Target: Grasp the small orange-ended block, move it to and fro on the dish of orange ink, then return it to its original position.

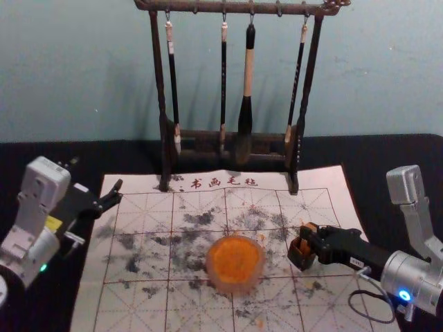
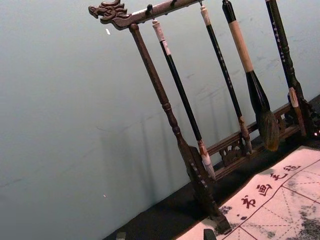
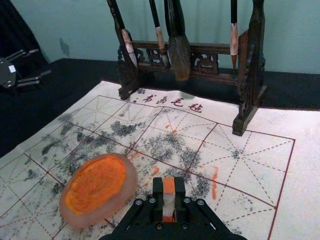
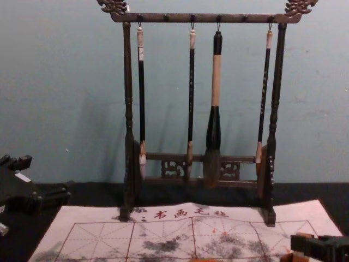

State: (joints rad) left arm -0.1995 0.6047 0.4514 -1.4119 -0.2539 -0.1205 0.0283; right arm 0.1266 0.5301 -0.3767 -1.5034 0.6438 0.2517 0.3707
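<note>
The right pincer (image 1: 306, 238) was clenched on the orange-ended block (image 3: 169, 187), right of the ink dish (image 1: 235, 286); the left pincer (image 1: 118, 192), parked left, stood released.

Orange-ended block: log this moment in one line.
right gripper: closed on block | block: right of ink dish | left gripper: open, idle at left

The rack (image 4: 163, 18) looked like carved wood, faintly glossy; the mat (image 3: 305, 135) seemed matt cloth. The dish (image 3: 131, 181) had a smooth, waxy rim, its ink (image 3: 96, 184) a rough face.
</note>
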